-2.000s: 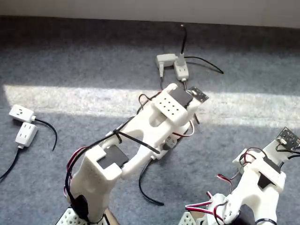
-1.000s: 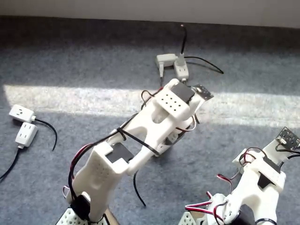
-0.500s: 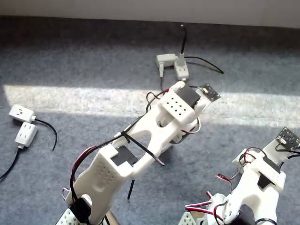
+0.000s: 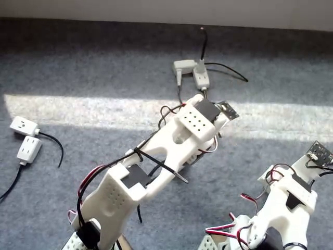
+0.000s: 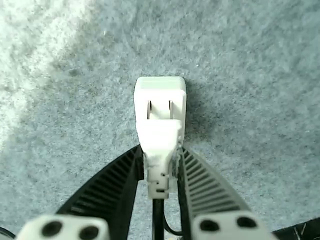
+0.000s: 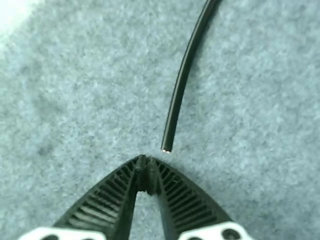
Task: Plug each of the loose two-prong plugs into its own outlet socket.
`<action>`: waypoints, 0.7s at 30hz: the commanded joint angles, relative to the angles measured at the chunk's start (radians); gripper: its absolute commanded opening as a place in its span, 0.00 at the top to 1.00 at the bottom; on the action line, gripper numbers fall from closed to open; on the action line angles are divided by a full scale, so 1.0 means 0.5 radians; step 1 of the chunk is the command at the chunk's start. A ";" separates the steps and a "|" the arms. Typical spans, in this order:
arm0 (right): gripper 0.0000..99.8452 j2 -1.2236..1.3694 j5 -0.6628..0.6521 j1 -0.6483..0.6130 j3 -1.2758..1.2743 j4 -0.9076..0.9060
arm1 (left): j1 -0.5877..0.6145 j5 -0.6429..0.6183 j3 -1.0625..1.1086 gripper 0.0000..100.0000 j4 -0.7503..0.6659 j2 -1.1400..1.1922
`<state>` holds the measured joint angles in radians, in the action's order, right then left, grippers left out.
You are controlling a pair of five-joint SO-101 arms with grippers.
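**Item: plug, white.** It is clamped at its narrow cord end by the left tool and held just above the counter, near its middle.

**Right tool:** closed on nothing, set low by the near right corner, with a loose black cable end just beside it.

**Sockets:** two are lain loose at the left edge, well apart from the plug. Two white fittings are lain near the far edge; whether they are mated cannot be told.

**Risks, as judged:**
- The plug is likely to be pivoted or slipped under insertion force, since only its tail is gripped.
- An unbraced socket is likely to be pushed along the counter instead of being entered.
- The prongs may be misaligned by drag from the trailing cord.
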<state>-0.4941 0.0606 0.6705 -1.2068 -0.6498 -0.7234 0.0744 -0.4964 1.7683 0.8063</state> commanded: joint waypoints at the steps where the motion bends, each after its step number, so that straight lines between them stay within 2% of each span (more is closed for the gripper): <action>1: 0.99 -0.060 -0.009 -0.026 0.005 0.026 | -0.017 0.018 0.103 0.99 -0.006 0.149; 4: 0.99 -0.063 -0.021 -0.035 0.008 0.026 | 0.063 0.018 0.081 0.99 -0.006 0.133; 8: 0.99 -0.063 -0.025 -0.241 0.020 0.026 | 0.176 0.018 -0.060 0.99 -0.006 0.133; 16: 0.99 -0.041 -0.101 -1.085 0.011 0.026 | 0.183 0.012 0.008 0.99 -0.003 0.130; 21: 0.99 -0.038 0.025 -1.370 0.023 0.075 | 0.204 0.012 0.032 0.99 -0.003 0.130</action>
<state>-0.4941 0.0361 0.0522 -1.2068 -0.6498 -0.6529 0.0775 -0.5178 1.7714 0.8078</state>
